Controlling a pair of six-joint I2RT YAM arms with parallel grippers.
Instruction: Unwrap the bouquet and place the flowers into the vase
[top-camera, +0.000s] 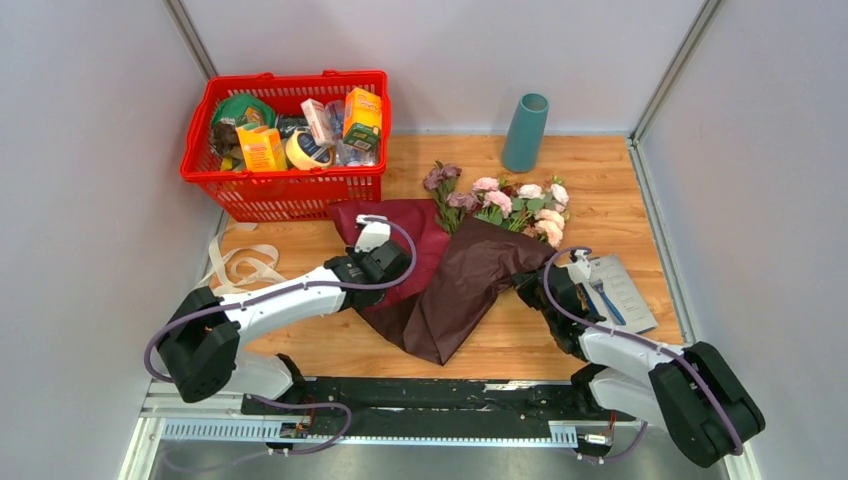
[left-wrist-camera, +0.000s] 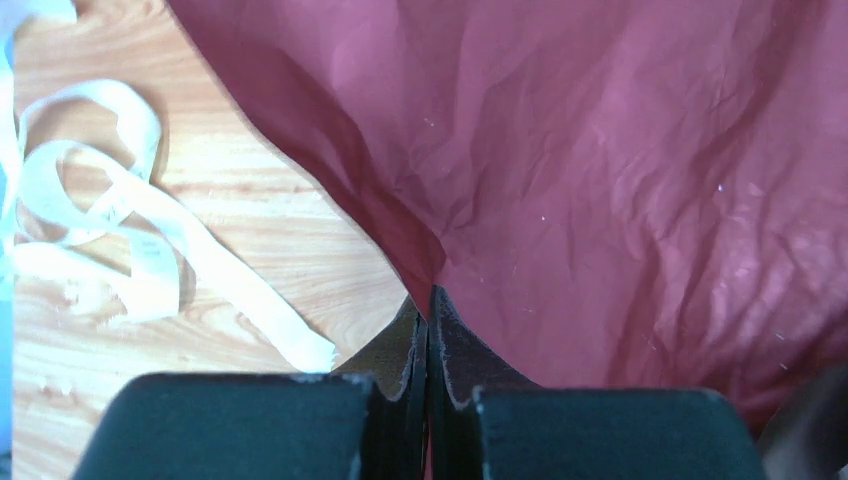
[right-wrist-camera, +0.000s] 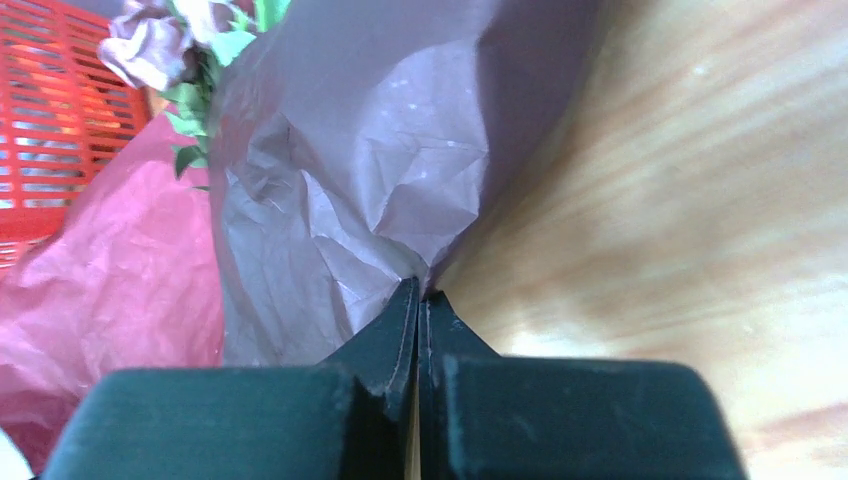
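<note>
Bouquet (top-camera: 470, 255) spans between — left gripper (left-wrist-camera: 428, 298) pinches red paper (left-wrist-camera: 600, 150) edge, right gripper (right-wrist-camera: 420, 290) pinches darker sheet (right-wrist-camera: 380, 170) edge.

A red basket (top-camera: 300, 197) full of groceries stands far left; a grey printed card (top-camera: 632, 290) lies right on the wooden table (top-camera: 600, 200).

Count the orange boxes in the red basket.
2: one orange cardboard box at the red plastic basket's left side, one at its back right corner. Others may be hidden.
</note>
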